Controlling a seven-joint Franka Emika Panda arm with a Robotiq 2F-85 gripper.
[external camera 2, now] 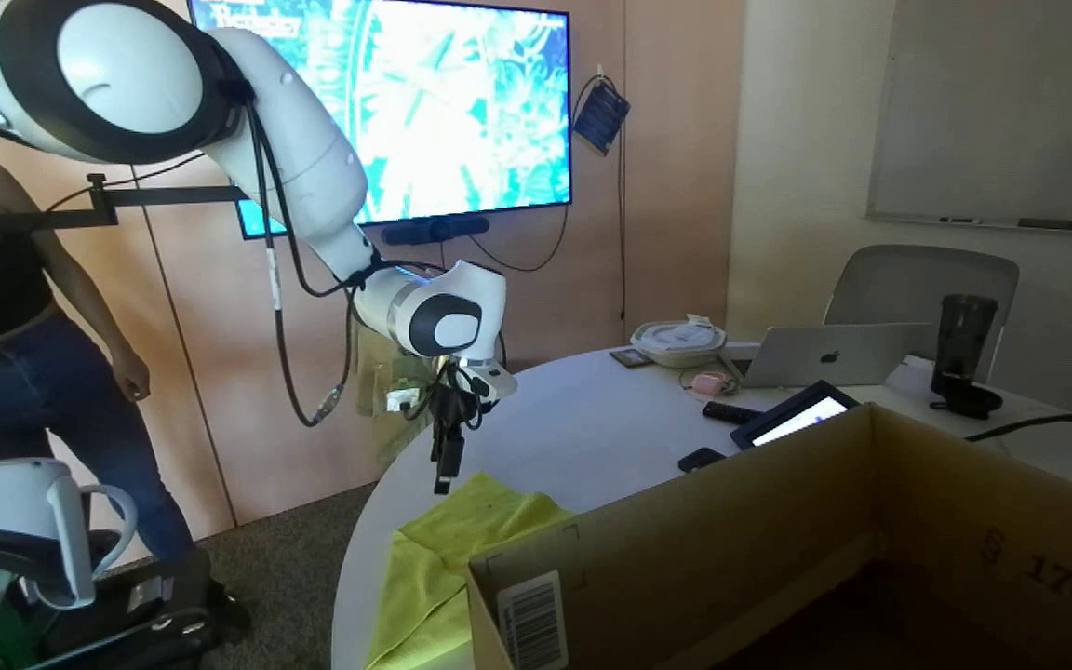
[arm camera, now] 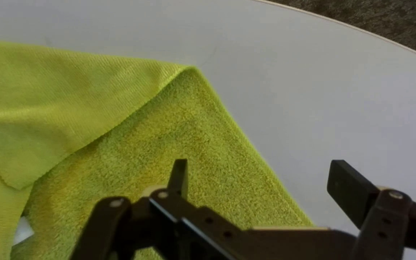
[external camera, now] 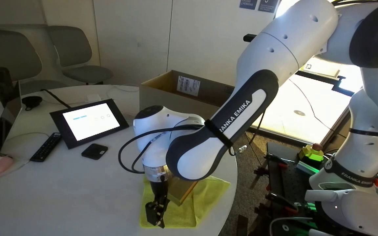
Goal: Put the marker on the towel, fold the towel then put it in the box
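Note:
The yellow-green towel (external camera: 210,193) lies on the white table near its edge. It also shows in an exterior view (external camera 2: 443,544), partly hidden by the box. In the wrist view the towel (arm camera: 208,144) has one part folded over on the left. My gripper (arm camera: 258,164) is open and empty; its left finger is over the towel, its right finger over bare table. It also shows above the towel's edge in both exterior views (external camera: 156,216) (external camera 2: 446,470). The brown cardboard box (external camera: 154,96) stands beside the towel; its inside shows in an exterior view (external camera 2: 731,558). The marker is out of view or hidden.
A tablet (external camera: 90,119), a black remote (external camera: 46,147), a small black block (external camera: 94,151) and a pink case (external camera: 0,164) lie on the table. A laptop (external camera 2: 834,355) and a dark cup (external camera 2: 962,344) stand farther off. The round table edge (arm camera: 341,23) runs close by.

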